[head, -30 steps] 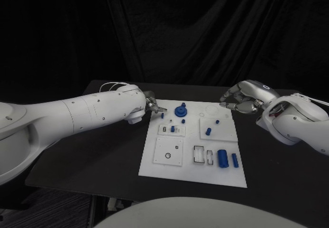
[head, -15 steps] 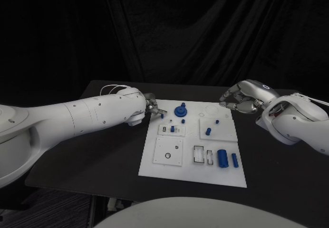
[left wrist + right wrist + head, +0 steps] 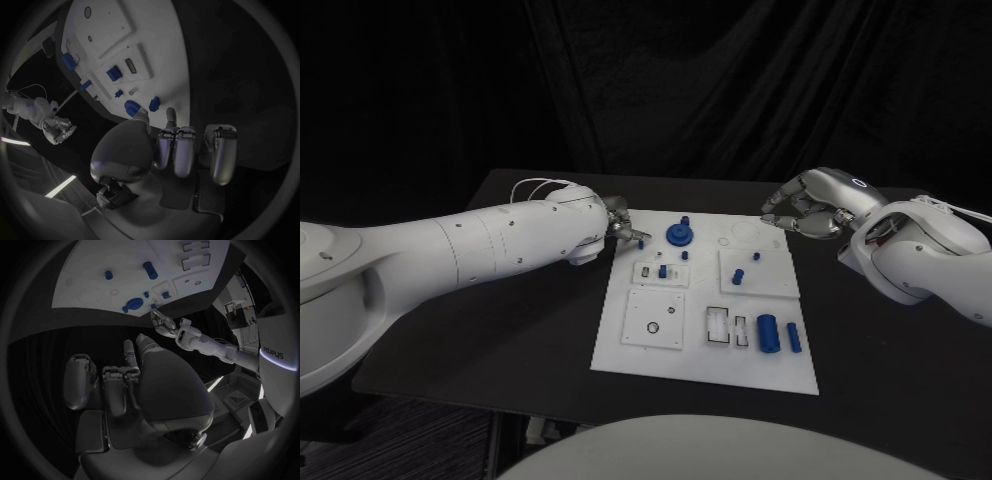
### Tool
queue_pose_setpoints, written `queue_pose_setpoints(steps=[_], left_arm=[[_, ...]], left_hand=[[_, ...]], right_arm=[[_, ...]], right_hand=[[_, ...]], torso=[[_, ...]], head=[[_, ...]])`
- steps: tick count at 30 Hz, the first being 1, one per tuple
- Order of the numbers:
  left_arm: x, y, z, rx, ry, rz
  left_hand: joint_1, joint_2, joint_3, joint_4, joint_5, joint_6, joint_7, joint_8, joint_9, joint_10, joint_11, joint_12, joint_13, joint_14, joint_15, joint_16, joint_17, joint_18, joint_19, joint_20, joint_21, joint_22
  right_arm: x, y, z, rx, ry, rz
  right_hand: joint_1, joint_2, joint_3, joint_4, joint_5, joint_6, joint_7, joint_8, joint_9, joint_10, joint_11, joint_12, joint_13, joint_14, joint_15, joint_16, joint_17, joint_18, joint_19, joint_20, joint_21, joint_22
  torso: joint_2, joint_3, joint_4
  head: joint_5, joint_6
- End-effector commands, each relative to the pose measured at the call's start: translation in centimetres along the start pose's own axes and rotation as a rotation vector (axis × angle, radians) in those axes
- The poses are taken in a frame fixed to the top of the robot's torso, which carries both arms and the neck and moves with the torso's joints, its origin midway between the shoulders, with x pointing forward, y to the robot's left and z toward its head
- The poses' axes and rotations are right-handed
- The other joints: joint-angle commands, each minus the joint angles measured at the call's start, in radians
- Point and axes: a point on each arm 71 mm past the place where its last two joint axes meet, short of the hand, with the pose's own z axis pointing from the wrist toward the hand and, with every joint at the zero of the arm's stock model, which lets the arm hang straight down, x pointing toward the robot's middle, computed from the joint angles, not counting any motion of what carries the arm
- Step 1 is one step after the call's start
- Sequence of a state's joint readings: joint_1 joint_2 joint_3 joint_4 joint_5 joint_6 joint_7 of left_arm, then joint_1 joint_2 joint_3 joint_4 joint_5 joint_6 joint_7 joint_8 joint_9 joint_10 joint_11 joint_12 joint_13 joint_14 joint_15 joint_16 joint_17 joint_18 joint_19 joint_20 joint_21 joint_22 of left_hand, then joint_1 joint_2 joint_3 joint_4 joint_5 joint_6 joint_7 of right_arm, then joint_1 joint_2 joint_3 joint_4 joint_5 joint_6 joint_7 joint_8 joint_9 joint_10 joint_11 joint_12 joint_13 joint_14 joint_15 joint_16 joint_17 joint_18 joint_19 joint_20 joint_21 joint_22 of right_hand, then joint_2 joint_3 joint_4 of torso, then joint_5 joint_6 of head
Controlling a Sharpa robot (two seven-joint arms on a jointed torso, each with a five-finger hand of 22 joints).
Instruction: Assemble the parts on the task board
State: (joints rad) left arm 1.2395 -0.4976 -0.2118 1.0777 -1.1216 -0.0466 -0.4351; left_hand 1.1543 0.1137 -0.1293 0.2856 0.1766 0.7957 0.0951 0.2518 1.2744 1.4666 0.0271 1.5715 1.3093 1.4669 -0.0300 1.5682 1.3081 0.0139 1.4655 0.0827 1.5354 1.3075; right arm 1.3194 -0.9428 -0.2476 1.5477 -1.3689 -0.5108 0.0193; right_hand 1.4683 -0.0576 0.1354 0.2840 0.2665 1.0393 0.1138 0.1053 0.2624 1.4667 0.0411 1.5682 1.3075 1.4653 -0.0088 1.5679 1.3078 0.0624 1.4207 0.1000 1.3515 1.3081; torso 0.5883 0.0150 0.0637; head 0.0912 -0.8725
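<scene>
The white task board (image 3: 704,365) lies mid-table. My left hand (image 3: 617,222) is at the board's far left corner, thumb and a finger open around a small blue peg (image 3: 642,241) standing on the board. The left wrist view shows that peg (image 3: 154,104) at the fingertips, beside the blue gear-like part (image 3: 132,107). This gear part (image 3: 679,236) lies flat on the board's far side. My right hand (image 3: 805,213) hovers off the far right corner with fingers curled in, holding nothing. The right wrist view shows my right hand (image 3: 125,385) with the board (image 3: 94,270) beyond it.
Two blue cylinders (image 3: 767,333) lie side by side near the board's near right corner. Small blue pegs (image 3: 757,256) stand in the white blocks at mid-board. Black table (image 3: 516,320) surrounds the board, with dark curtain behind.
The left forearm has shifted slightly toward the board, and its hand stays at the far left corner. The right hand has not moved.
</scene>
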Motion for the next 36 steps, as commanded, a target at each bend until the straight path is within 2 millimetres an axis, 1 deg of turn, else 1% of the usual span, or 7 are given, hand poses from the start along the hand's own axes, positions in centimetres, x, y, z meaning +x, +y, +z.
queue_pose_setpoints(steps=[1, 2, 3, 14, 29, 33, 36], left_arm=[[0.14, -0.42, 0.00, 0.025, -0.002, 0.009], [0.16, -0.45, 0.00, 0.026, -0.001, 0.010], [0.18, -0.47, 0.00, 0.027, 0.000, 0.010], [0.35, -0.73, 0.05, 0.030, 0.011, 0.015], [0.48, -1.07, 0.22, 0.036, 0.018, 0.020], [0.59, -1.16, 0.28, 0.035, 0.022, 0.022], [0.66, -1.20, 0.32, 0.034, 0.024, 0.023]], left_hand=[[0.005, 0.010, -0.008, 0.000, 0.033, 0.016, -0.003, 0.007, -0.005, 0.104, -0.006, -0.001, 0.261, 0.104, -0.001, 0.003, 0.263, -0.003, 0.081, 0.000, 0.000, 0.247], [0.008, 0.012, -0.008, 0.001, 0.050, 0.026, -0.006, 0.010, -0.008, 0.104, -0.009, -0.001, 0.261, 0.104, -0.003, 0.003, 0.263, -0.004, 0.082, -0.002, 0.002, 0.248], [0.010, 0.014, -0.009, 0.001, 0.058, 0.033, -0.008, 0.012, -0.010, 0.104, -0.011, -0.001, 0.261, 0.104, -0.004, 0.003, 0.263, -0.004, 0.082, -0.003, 0.003, 0.249], [0.016, 0.025, -0.012, 0.003, 0.095, 0.090, -0.025, 0.025, -0.022, 0.104, -0.024, -0.001, 0.261, 0.104, -0.015, 0.003, 0.263, -0.005, 0.084, -0.013, 0.004, 0.250], [0.032, 0.028, -0.008, 0.001, 0.138, 0.099, -0.031, 0.016, -0.037, 0.104, -0.031, -0.001, 0.261, 0.104, -0.022, 0.003, 0.263, -0.004, 0.082, -0.020, 0.001, 0.249], [0.046, 0.027, -0.002, 0.000, 0.167, 0.100, -0.032, 0.011, -0.043, 0.104, -0.032, -0.001, 0.261, 0.104, -0.023, 0.003, 0.263, -0.003, 0.081, -0.022, 0.000, 0.248], [0.049, 0.027, -0.001, 0.000, 0.171, 0.100, -0.032, 0.010, -0.044, 0.104, -0.032, -0.001, 0.261, 0.104, -0.023, 0.003, 0.263, -0.004, 0.081, -0.022, 0.000, 0.249]], right_arm=[[-0.03, -0.03, -0.07, 0.002, -0.011, -0.001], [-0.03, -0.03, -0.06, 0.002, -0.011, -0.001], [-0.03, -0.03, -0.06, 0.002, -0.011, -0.001], [0.00, 0.08, -0.02, -0.002, -0.011, 0.000], [0.01, 0.08, -0.02, -0.003, -0.010, 0.000], [0.03, 0.09, -0.03, -0.002, -0.008, 0.000], [0.03, 0.08, -0.04, -0.002, -0.008, 0.000]], right_hand=[[0.003, 0.001, 0.002, -0.003, 0.001, -0.004, 0.001, -0.006, -0.001, 0.104, 0.003, 0.003, 0.263, 0.106, -0.002, 0.003, 0.263, -0.006, 0.004, 0.000, 0.005, 0.188], [0.003, 0.001, 0.002, -0.003, 0.001, -0.004, 0.001, -0.006, -0.001, 0.104, 0.003, 0.003, 0.263, 0.106, -0.002, 0.003, 0.263, -0.006, 0.004, 0.000, 0.005, 0.188], [0.003, 0.001, 0.002, -0.003, 0.001, -0.004, 0.001, -0.006, -0.001, 0.104, 0.003, 0.003, 0.263, 0.106, -0.002, 0.003, 0.263, -0.006, 0.004, 0.000, 0.005, 0.188], [0.004, 0.001, 0.002, -0.002, 0.002, -0.004, 0.001, -0.006, -0.001, 0.104, 0.003, 0.003, 0.263, 0.106, -0.002, 0.003, 0.263, -0.006, 0.005, 0.000, 0.005, 0.188], [0.003, 0.002, 0.002, -0.001, 0.004, -0.003, 0.001, -0.005, -0.001, 0.104, 0.003, 0.003, 0.263, 0.106, -0.002, 0.003, 0.263, -0.006, 0.005, 0.000, 0.005, 0.188], [0.004, 0.003, 0.003, -0.001, 0.006, -0.001, 0.000, -0.005, 0.000, 0.104, 0.003, 0.003, 0.263, 0.106, -0.002, 0.003, 0.263, -0.006, 0.004, 0.000, 0.005, 0.188], [0.004, 0.003, 0.003, -0.001, 0.007, 0.000, 0.000, -0.004, 0.000, 0.104, 0.003, 0.003, 0.263, 0.106, -0.002, 0.003, 0.263, -0.006, 0.005, 0.000, 0.005, 0.188]], torso=[[0.000, 0.0001, 0.0000], [0.000, 0.0001, 0.0000], [0.000, 0.0001, 0.0000], [0.000, 0.0002, 0.0000], [0.000, 0.0002, 0.0000], [0.000, 0.0000, -0.0001], [0.000, 0.0000, 0.0000]], head=[[0.001, 0.000], [0.001, 0.000], [0.002, 0.000], [0.001, 0.000], [-0.001, 0.000], [0.000, 0.000], [0.000, 0.000]])
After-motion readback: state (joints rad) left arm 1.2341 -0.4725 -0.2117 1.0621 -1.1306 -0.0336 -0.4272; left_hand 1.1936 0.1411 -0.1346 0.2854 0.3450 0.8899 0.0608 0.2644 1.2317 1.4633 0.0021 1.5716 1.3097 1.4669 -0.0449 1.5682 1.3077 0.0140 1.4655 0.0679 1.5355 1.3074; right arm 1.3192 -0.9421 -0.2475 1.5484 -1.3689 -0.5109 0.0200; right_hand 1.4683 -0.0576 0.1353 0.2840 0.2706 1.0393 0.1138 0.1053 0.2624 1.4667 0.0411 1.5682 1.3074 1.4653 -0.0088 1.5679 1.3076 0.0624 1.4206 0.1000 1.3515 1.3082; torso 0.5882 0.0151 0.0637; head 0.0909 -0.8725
